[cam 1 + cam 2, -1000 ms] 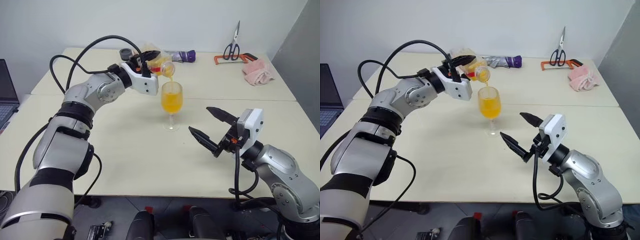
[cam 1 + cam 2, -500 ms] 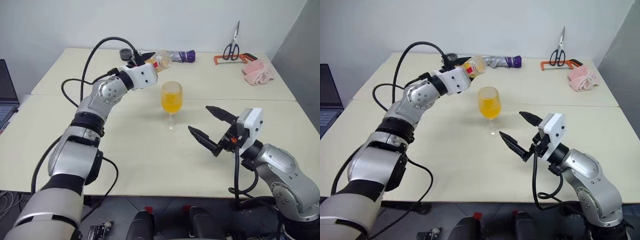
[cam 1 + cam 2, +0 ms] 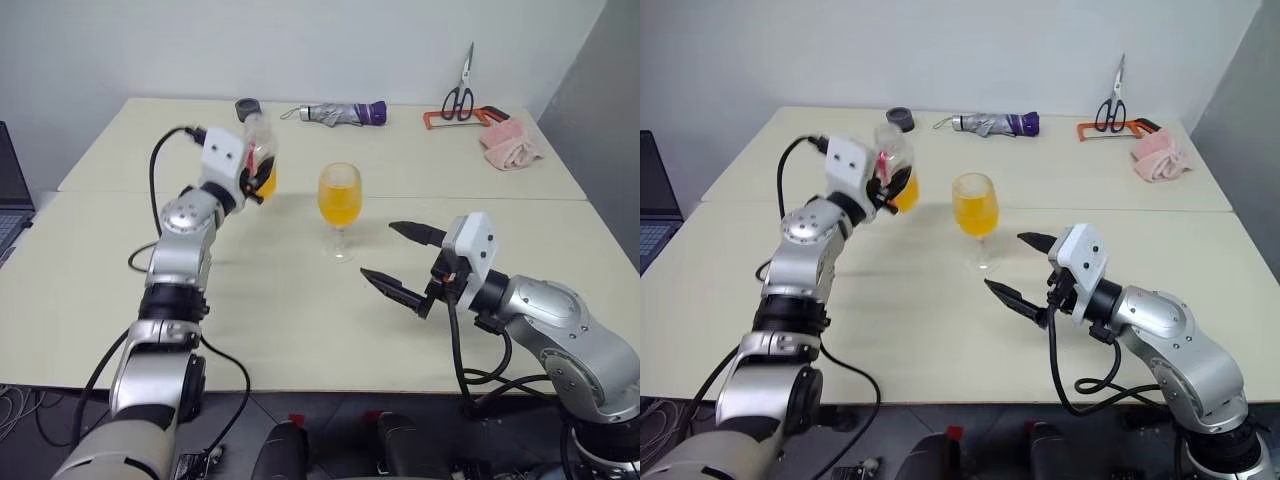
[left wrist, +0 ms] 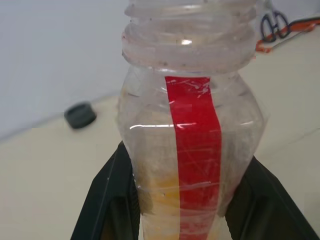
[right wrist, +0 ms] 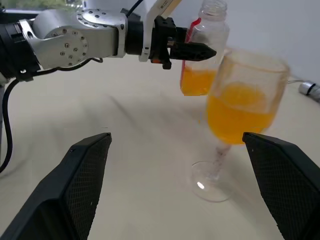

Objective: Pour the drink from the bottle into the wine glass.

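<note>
The wine glass [image 3: 340, 200] stands upright mid-table, its bowl more than half full of the orange drink [image 3: 339, 204]. To its left, my left gripper [image 3: 252, 183] is shut on the bottle [image 3: 258, 160], which is upright and uncapped above the table. A little drink [image 5: 197, 81] remains in the bottle's lower part. Up close the bottle [image 4: 192, 150] shows its red strip, with a black finger [image 4: 107, 200] on either side. My right gripper [image 3: 378, 250] hovers open and empty just right of and nearer than the glass [image 5: 240, 110].
At the table's far edge lie a dark round cap [image 3: 246, 106], a folded umbrella [image 3: 340, 113], scissors [image 3: 462, 95], an orange-handled saw [image 3: 450, 117] and a pink cloth [image 3: 510, 145]. A laptop [image 3: 8, 190] sits at the far left.
The left arm swung the bottle away from above the glass, leftward and down, and rolled it from tipped to upright. The stream has stopped. The right gripper has hardly moved.
</note>
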